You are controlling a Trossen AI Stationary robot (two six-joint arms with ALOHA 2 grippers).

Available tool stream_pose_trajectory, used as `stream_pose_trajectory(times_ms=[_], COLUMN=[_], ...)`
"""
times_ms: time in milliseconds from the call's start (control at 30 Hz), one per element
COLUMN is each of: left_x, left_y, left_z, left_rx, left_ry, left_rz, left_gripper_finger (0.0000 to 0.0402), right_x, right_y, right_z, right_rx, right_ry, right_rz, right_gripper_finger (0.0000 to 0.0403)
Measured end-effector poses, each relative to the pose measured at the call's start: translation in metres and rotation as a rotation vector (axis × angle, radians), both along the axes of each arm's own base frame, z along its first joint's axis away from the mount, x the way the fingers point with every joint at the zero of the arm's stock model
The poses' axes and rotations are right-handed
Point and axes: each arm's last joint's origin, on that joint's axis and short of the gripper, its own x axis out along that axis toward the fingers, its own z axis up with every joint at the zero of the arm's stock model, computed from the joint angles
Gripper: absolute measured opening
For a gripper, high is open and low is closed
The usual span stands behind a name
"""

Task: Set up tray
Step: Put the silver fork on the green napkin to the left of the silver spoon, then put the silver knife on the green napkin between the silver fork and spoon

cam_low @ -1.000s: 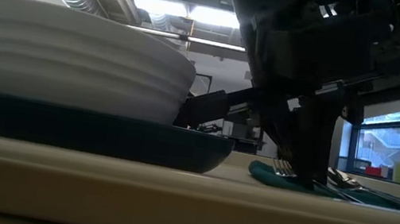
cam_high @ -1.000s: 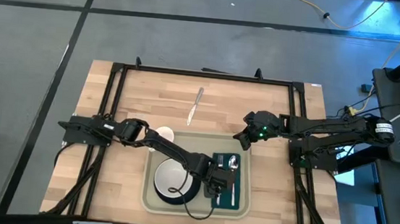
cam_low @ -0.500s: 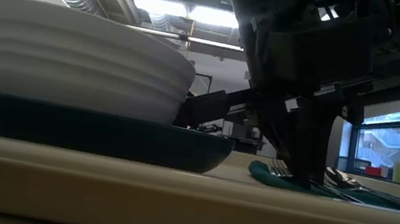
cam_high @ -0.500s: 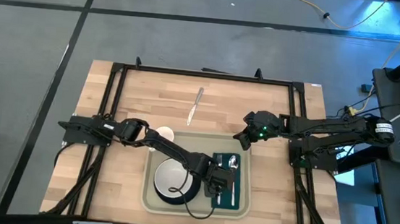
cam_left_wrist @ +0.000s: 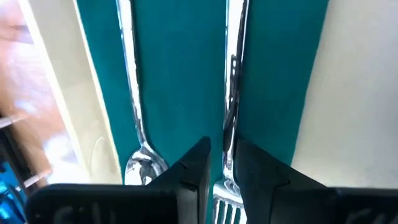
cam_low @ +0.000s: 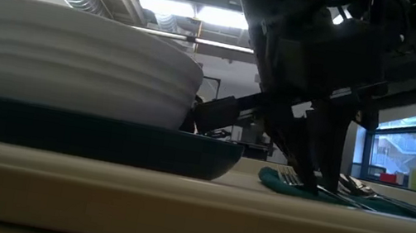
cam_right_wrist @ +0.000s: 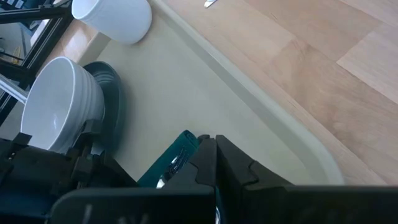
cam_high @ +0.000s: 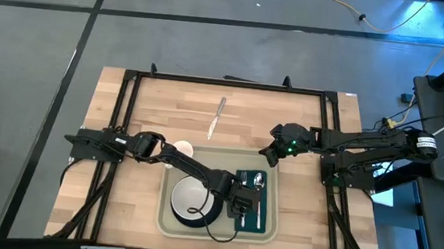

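Note:
The pale beige tray (cam_high: 269,225) lies at the table's near middle. On it stand a dark plate (cam_high: 210,219) with a white bowl (cam_high: 189,197), and a dark green napkin (cam_high: 255,193) that bears a spoon (cam_left_wrist: 132,93) and a fork (cam_left_wrist: 234,87), side by side. My left gripper (cam_high: 241,204) is down on the napkin, part open around the fork. My right gripper (cam_high: 269,153) is shut and empty above the tray's far right corner. A knife (cam_high: 217,118) lies on the bare wood, far of the tray. My left gripper straddles the fork's neck (cam_left_wrist: 228,146), just behind the tines, with its two fingers (cam_left_wrist: 193,171). The fingers come from above, pointing down, and stand on either side of the handle. The fork lies flat on the napkin (cam_left_wrist: 180,74), alongside the spoon.
A white cup (cam_high: 181,149) stands on the tray, in its far left corner, and also shows in the right wrist view (cam_right_wrist: 115,18). A black frame (cam_high: 226,82) runs around the table's edges. Bare wood lies far of the tray around the knife.

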Motion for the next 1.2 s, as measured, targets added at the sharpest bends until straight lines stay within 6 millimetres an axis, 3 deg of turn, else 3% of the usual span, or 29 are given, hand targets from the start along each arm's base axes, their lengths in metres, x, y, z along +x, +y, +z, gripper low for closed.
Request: stream_pose_trajectory(times_ms=[300, 500, 633, 800, 933, 1033, 1200], left_x=[0.002, 0.0, -0.016, -0.053, -0.09, -0.116, -0.147], left_y=[0.009, 0.037, 0.08, 0.152, 0.211, 0.25, 0.303], left_z=[0.029, 0.069, 0.121, 0.181, 0.229, 0.248, 0.26], left_rx=[0.025, -0.074, -0.267, -0.485, -0.652, -0.711, -0.748], left_ry=[0.002, 0.051, 0.07, 0.006, -0.149, -0.236, -0.339], left_rz=[0.035, 0.212, 0.441, 0.785, 1.075, 1.246, 1.44], left_gripper_finger=[0.0096, 0.0104, 0.0102, 0.0095, 0.0091, 0.0088, 0.0079], right_x=[0.0, 0.0, -0.001, -0.002, -0.001, -0.001, 0.002], right_y=[0.0, 0.0, 0.0, 0.001, 0.001, 0.001, -0.001], right_z=[0.0, 0.0, -0.001, -0.002, -0.002, -0.002, 0.002], right_rx=[0.001, 0.007, 0.009, -0.078, -0.112, -0.163, -0.379], right_ry=[0.003, 0.004, 0.018, 0.029, 0.02, 0.015, -0.027], right_rz=[0.001, -0.004, -0.004, 0.078, 0.107, 0.145, 0.262], right_gripper_finger=[0.0003, 0.0003, 0.0003, 0.0003, 0.0003, 0.0003, 0.0003])
